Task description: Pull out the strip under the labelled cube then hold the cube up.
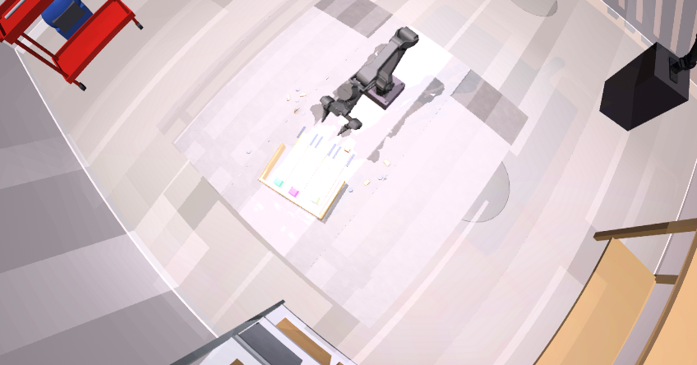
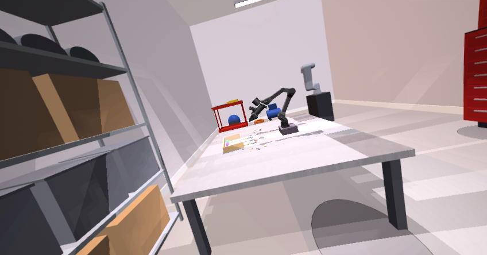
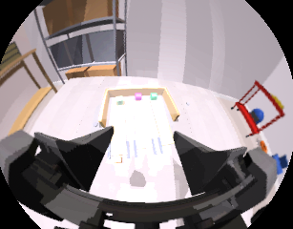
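Roughly at the middle of the white table (image 1: 440, 175) lies a shallow wooden tray (image 1: 272, 162), walled on three sides and open on the side that faces the arm's base (image 1: 387, 92). Inside it several pale strips (image 1: 312, 165) run side by side from the closed end out toward the open one, their bluish ends (image 1: 316, 140) poking past the tray's mouth. Three small cubes sit in a row near the closed end wall: a teal cube (image 1: 278, 182), a magenta cube (image 1: 293, 191) and a pale cube (image 1: 315, 200), each on its own strip as far as the top view shows. Which one carries the label is too small to tell in any view. The wrist view shows the same row of cubes (image 3: 137, 97) against the far wall of the tray, with the strips leading back toward the camera.

The gripper (image 1: 337, 117) hangs above the table just beyond the open end of the tray, near the strip ends, its fingers spread wide with nothing between them. In the exterior view it points down at a slant, well above the tray (image 2: 232, 142). Small tan scraps (image 1: 366, 182) lie scattered on the table around the tray.

A red cart (image 1: 68, 19) on the floor holds a blue object (image 1: 61, 11).
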Tool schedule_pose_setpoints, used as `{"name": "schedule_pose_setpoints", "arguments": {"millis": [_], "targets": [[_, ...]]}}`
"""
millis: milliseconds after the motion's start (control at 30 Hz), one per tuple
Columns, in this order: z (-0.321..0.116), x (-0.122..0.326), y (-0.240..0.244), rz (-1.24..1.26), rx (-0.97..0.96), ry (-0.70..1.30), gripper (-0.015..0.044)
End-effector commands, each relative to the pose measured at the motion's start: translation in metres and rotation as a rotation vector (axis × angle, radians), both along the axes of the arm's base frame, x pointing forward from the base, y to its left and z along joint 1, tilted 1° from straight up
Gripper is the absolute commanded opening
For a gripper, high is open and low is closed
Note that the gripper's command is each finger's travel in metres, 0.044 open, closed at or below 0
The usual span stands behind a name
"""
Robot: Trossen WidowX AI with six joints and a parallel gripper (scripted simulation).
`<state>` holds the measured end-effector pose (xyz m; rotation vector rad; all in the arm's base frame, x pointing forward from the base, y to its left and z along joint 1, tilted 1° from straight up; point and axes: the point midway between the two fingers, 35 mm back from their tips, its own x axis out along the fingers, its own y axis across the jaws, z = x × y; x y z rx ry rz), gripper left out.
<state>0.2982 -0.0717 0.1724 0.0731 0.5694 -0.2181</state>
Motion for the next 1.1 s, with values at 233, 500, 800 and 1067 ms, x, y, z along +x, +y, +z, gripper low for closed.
{"name": "schedule_pose_setpoints", "arguments": {"millis": [233,500,800,1067], "targets": [[-0.008,0.011,0.006,0.025,0.03,0.111,0.0295],[-0.044,0.049,0.026,0.118,0.082,0.448,0.0085],[-0.089,0.069,0.051,0.19,0.11,0.795,0.0],[-0.104,0.068,0.061,0.205,0.112,0.938,0.0]]}}
